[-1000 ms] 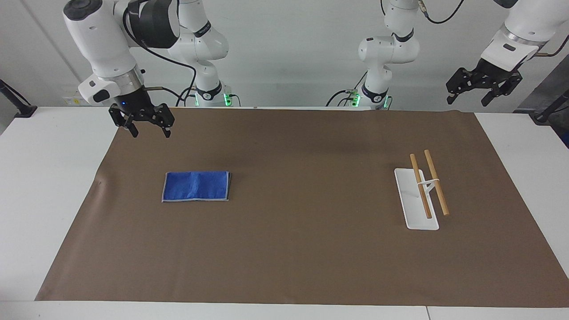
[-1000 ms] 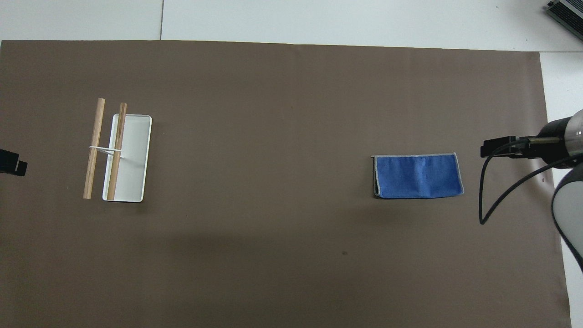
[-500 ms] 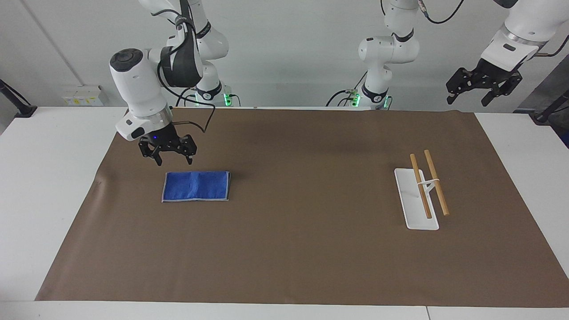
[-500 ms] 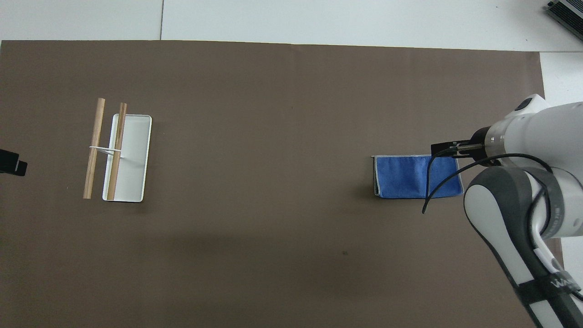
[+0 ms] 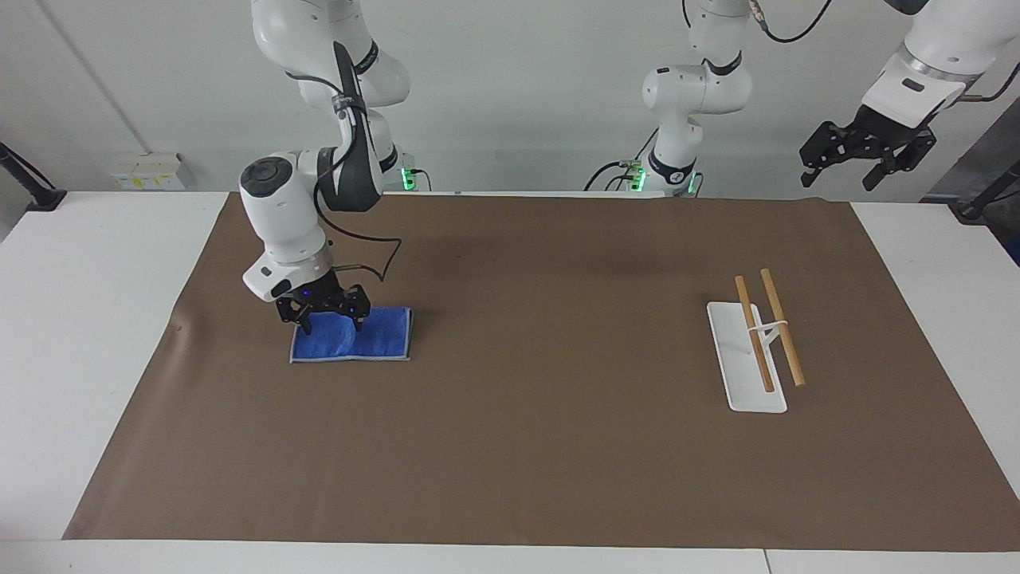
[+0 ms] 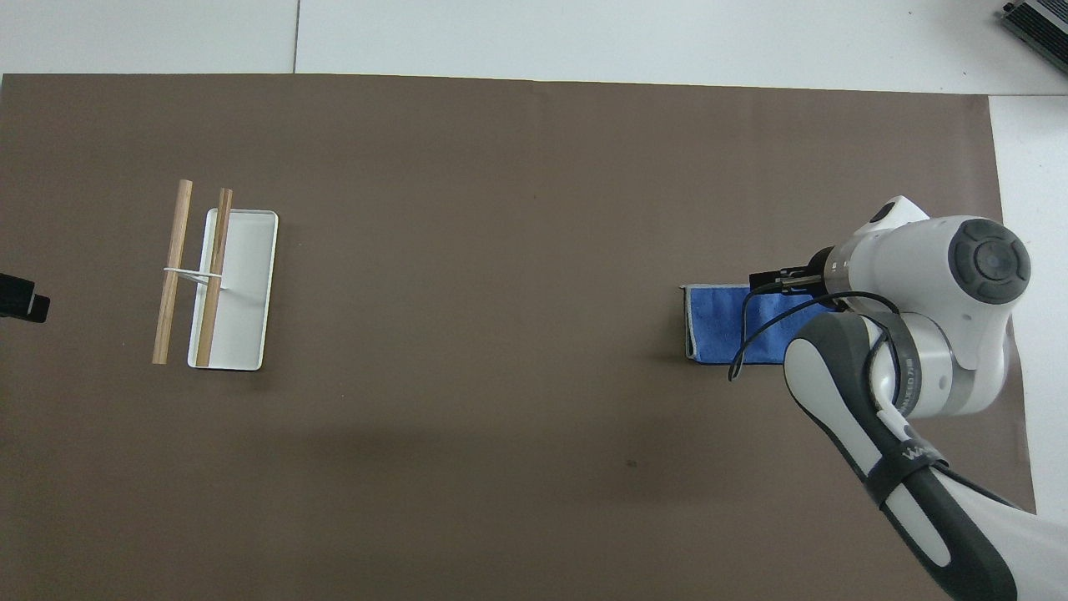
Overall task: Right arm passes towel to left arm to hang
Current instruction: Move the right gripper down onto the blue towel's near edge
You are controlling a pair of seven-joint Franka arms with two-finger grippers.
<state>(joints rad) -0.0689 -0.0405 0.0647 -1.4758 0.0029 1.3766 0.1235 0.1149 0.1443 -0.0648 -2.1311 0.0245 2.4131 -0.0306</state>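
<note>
rack point(image 5: 755, 343) on mat point(image 5: 542, 446) | right gripper point(image 5: 329, 324) spread over towel point(image 5: 362, 339)

A mat point(image 5: 510, 446) covers most of the surface point(image 5: 72, 319). The towel point(image 5: 374, 339) lies flat on the mat toward the right arm's end, with the right pincer point(image 5: 327, 319) over it. The rack point(image 5: 753, 343) stands on the mat toward the left arm's end, well apart from the towel. The left pincer point(image 5: 865, 155) hangs high over the middle of the mat's end there.

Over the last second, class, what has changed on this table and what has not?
The right gripper came down from above the towel's outer end to just over the towel, open, nothing gripped yet. The towel, rack and raised, open left gripper stayed put.
</note>
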